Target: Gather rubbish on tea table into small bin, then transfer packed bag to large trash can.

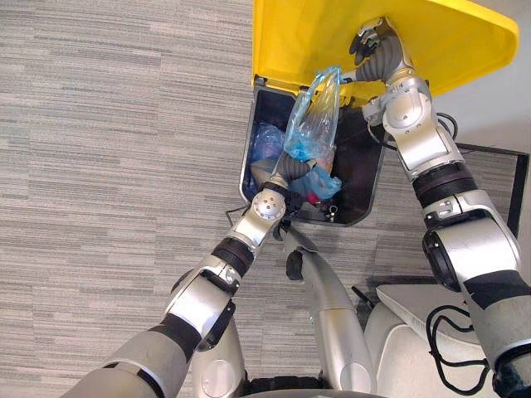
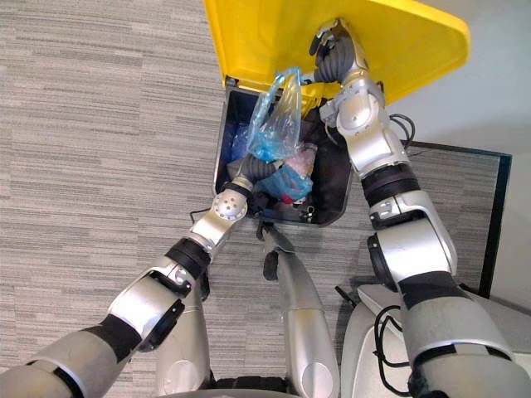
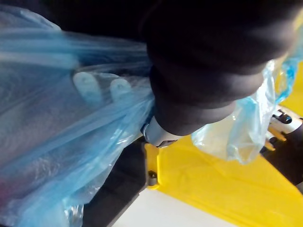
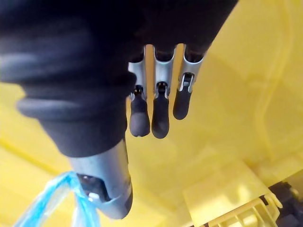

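The soft, light, slippery blue rubbish bag [image 1: 311, 124] is judged best taken by its handle loops and is hung over the open trash can [image 1: 365, 178] at upper centre, with the left hand [image 1: 290, 168] behind the film, its fingers' state impossible to tell, while the yellow lid [image 1: 290, 41] is propped by the straight-fingered right hand [image 1: 369, 41], leaving a narrow drop inside the rim.

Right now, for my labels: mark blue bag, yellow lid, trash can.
blue bag [image 1: 311, 124], left eye view, bulging middle.
yellow lid [image 1: 307, 33], left eye view, bare underside.
trash can [image 1: 362, 170], left eye view, inner wall.
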